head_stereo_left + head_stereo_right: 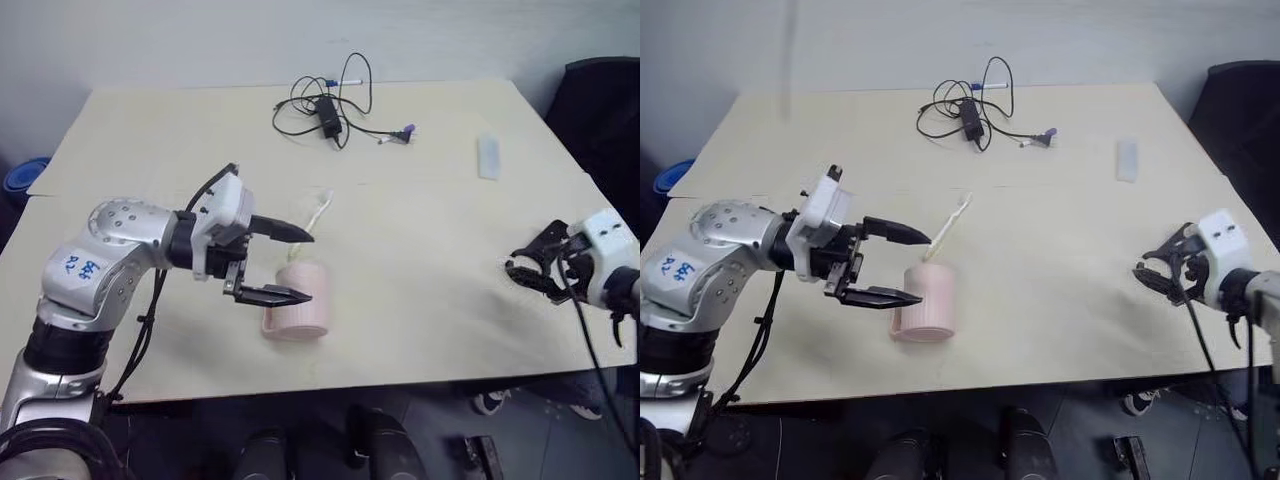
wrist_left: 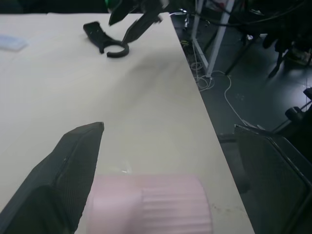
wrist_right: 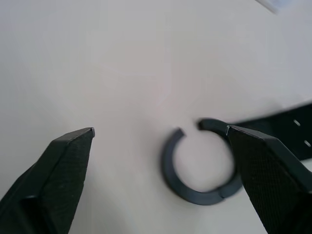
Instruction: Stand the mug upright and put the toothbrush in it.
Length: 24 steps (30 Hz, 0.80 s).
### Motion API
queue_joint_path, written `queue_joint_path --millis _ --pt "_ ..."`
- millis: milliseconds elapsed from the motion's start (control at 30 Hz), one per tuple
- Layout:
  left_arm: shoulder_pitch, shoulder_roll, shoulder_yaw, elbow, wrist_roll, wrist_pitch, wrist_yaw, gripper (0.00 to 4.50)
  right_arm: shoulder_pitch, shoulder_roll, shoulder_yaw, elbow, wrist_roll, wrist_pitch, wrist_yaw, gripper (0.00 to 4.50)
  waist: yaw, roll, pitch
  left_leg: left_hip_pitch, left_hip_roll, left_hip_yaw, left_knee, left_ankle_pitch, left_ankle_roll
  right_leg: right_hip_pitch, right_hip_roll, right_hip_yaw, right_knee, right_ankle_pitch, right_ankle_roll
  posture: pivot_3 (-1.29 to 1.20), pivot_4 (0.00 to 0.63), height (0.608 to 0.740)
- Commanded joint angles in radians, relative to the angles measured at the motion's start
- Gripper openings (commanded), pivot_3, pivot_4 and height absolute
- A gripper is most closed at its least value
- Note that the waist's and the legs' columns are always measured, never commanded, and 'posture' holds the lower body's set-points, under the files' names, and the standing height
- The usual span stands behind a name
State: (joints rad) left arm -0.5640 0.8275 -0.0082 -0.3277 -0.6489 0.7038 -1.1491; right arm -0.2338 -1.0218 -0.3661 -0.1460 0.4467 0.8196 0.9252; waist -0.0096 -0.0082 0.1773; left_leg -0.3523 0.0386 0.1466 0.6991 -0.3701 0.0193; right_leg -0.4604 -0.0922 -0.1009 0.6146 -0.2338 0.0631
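The toothbrush (image 1: pixel 946 230) is lying behind the tipped-over mug (image 1: pixel 924 303); you are holding both the left hand (image 1: pixel 902 266) and right hand (image 1: pixel 1152 268) open, so stand the mug up first.

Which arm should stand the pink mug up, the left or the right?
Left, probably. Its open left pincer is right at the mug, which seems to lie on its side. The right pincer, also open, is far off by a black ring.

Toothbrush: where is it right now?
In the head views the toothbrush lies slanted behind the tipped-over mug, near the table's front edge left of centre, between the left end effector's open fingers.
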Motion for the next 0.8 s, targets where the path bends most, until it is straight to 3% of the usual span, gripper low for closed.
queue_joint_path --millis 33,133,233,333,400,567,800 --pt "0.07 0.064 0.096 -0.097 0.0 0.128 0.146 4.5 -0.052 -0.069 -0.041 -0.24 0.283 0.158 0.157 4.4 -0.003 0.0 0.0 0.0 0.002 0.0 0.0 0.0 0.0 0.0 0.0 0.0 0.0 0.0 0.0 0.0 0.15 0.74" --pt "0.112 0.126 0.07 -0.171 0.078 0.353 0.345 4.5 -0.111 -0.102 -0.02 -0.384 0.479 0.22 0.229 4.4 0.007 -0.001 0.0 0.0 0.001 -0.002 0.0 -0.001 0.0 0.0 0.0 0.0 -0.004 0.0 -0.001 0.0 0.15 0.74" --pt "0.083 0.07 0.14 -0.218 0.011 0.674 0.481 4.5 -0.187 -0.095 0.038 -0.436 0.548 0.237 0.2 4.4 0.021 -0.003 0.001 -0.001 0.0 -0.003 0.0 -0.001 0.001 0.001 -0.001 0.001 -0.004 0.0 0.0 0.0 0.15 0.74" --pt "0.044 -0.017 0.155 -0.239 0.021 0.867 0.595 4.5 -0.236 -0.067 0.079 -0.43 0.567 0.228 0.157 4.4 0.035 -0.005 0.001 -0.002 -0.003 -0.003 0.001 -0.001 0.003 0.001 -0.003 0.0 -0.003 0.0 0.001 0.0 0.15 0.74" --pt "0.043 -0.066 0.128 -0.224 0.057 0.911 0.697 4.5 -0.263 -0.049 0.108 -0.423 0.576 0.22 0.14 4.4 0.036 -0.006 0.001 -0.002 -0.005 -0.003 0.001 -0.001 0.004 0.001 -0.005 0.0 -0.003 0.001 0.002 0.0 0.15 0.74" --pt "-0.02 -0.259 0.162 -0.08 -0.084 0.911 0.878 4.5 -0.255 -0.038 0.176 -0.408 0.5 0.17 0.113 4.4 0.038 -0.007 0.001 -0.003 -0.005 -0.003 0.002 0.0 0.004 0.001 -0.006 -0.001 -0.002 0.002 0.003 0.0 0.15 0.74" --pt "-0.084 -0.186 0.083 0.083 -0.378 0.911 1.094 4.5 -0.217 -0.031 0.121 -0.438 0.559 0.171 0.069 4.4 0.029 -0.007 0.001 -0.001 -0.003 -0.003 0.001 0.0 0.002 0.0 -0.007 0.0 0.0 0.001 0.002 0.0 0.15 0.74"
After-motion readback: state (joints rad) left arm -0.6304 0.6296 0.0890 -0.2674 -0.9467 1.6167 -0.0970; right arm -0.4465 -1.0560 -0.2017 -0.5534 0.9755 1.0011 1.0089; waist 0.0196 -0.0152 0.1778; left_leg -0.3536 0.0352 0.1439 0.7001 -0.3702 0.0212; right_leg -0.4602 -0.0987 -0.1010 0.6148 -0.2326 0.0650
